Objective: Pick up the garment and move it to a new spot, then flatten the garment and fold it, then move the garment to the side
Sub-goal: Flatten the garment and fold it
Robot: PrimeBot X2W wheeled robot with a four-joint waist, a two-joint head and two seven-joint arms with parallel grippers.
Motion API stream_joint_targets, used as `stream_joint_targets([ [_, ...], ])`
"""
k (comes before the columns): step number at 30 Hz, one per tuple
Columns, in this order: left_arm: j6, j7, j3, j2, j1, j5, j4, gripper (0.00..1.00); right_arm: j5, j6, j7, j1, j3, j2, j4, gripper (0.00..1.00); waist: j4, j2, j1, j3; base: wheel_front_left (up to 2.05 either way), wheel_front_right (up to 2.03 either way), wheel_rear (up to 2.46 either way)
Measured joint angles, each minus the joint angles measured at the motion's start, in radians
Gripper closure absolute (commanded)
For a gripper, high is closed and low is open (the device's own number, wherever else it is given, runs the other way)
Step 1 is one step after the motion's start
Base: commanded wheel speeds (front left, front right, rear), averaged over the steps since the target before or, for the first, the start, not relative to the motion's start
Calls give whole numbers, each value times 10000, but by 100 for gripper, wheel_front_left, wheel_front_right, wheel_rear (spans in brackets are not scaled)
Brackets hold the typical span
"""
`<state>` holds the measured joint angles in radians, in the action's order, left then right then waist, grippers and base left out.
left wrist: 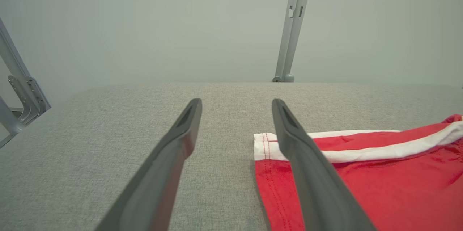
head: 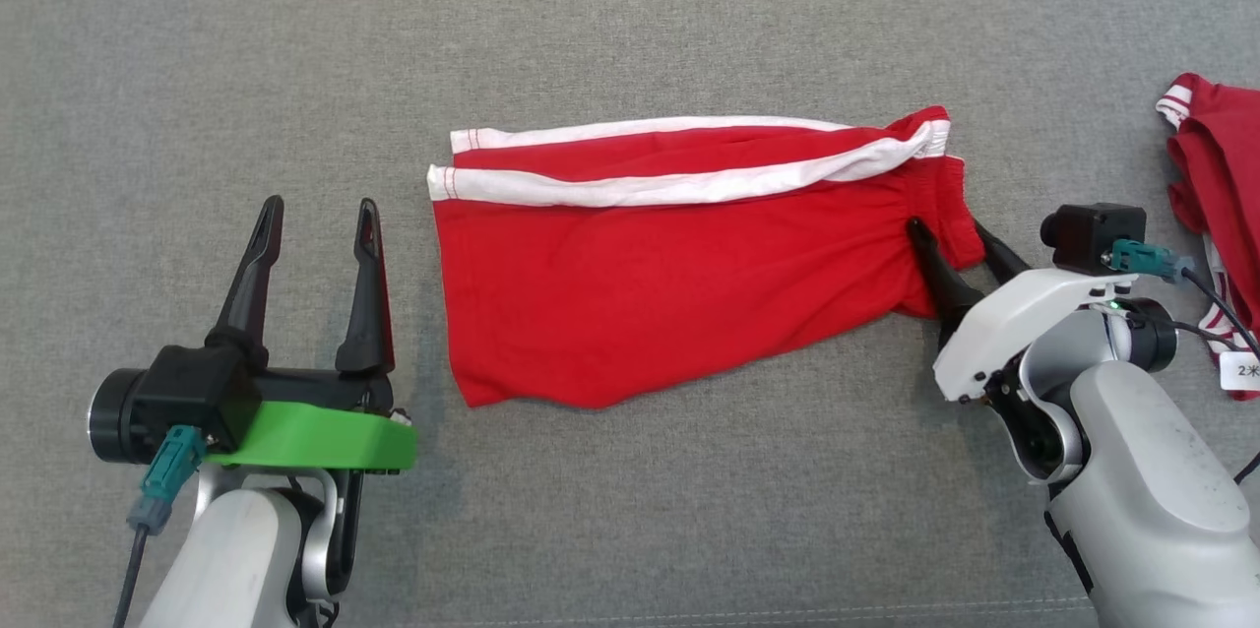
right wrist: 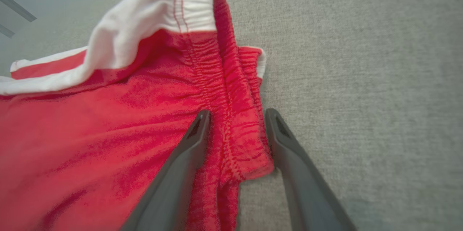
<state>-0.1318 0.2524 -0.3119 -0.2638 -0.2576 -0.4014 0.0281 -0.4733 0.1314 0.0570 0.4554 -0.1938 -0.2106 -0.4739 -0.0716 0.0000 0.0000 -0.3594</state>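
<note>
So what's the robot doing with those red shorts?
It looks set to fold them. The shorts lie spread out on the grey table. The right gripper has its open fingers either side of the waistband, not yet pinching it. The left gripper is open too, beside the leg end and apart from the cloth. Another red garment lies at the far right.
</note>
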Motion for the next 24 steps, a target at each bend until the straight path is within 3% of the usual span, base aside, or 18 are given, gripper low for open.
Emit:
stream_joint_targets([
  [5,0,12,4,-29,-1,6,35,0,-516,12,31,-24,-291,-234,309,100,169,0,0,12,0,0,0],
  [14,-19,29,-19,-82,-2,48,-17,0,-1331,0,128,-625,355,-978,1003,100,381,1,0,89,0,0,0],
  [24,-79,-46,-130,-144,-1,48,-56,0,-3455,-8,1549,-721,-750,-823,3776,100,472,0,0,148,0,0,0],
])
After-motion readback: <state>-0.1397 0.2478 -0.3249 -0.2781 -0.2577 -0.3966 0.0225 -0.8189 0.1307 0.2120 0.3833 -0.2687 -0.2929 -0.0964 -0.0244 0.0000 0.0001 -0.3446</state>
